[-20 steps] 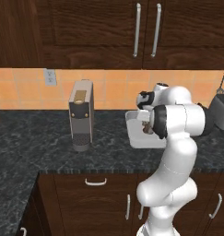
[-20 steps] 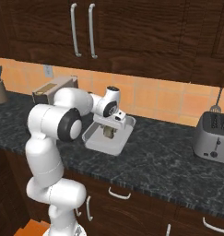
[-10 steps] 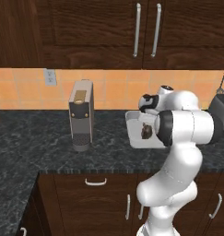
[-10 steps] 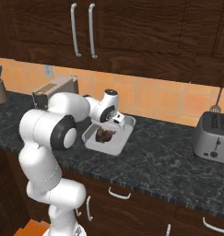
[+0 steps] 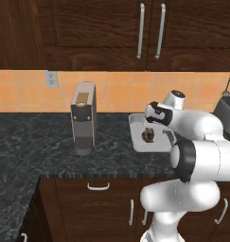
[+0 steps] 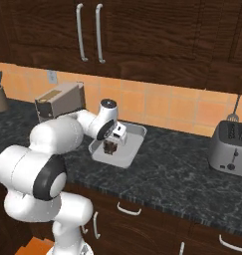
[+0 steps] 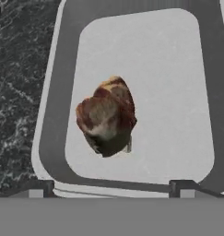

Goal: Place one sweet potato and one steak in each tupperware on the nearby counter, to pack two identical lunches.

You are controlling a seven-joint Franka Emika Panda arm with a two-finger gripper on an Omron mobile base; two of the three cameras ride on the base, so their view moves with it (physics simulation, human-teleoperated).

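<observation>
Over the tupperware point(image 7: 53, 92) hangs my gripper point(image 7: 111, 190), pointing down into it. Its two tips stand wide apart w/ nothing between them. Under them, on the tray floor, lies a brown-red lump, which I take to be the steak point(image 7: 106, 117). It rests loose near the middle, not touching the rim.

From the left base view the tupperware point(image 5: 137, 130) sits on the dark counter point(image 5: 40, 146), to the right of the coffee machine point(image 5: 83, 118). The gripper point(image 5: 152, 124) is just above the steak point(image 5: 148, 135). From the right base view I see the same: gripper point(image 6: 115, 139) low over the steak point(image 6: 111, 148), and the tray point(image 6: 128, 152) well apart from the toaster point(image 6: 231, 153).

So I think the drop is done and the step now is to get out clean. My plan: go straight up, no side moves, tips wide, so I don't bump the meat or push the tray. Once the tips are above the rim I can swing away.

This tray has no sweet potato yet, so that is prob. next.
</observation>
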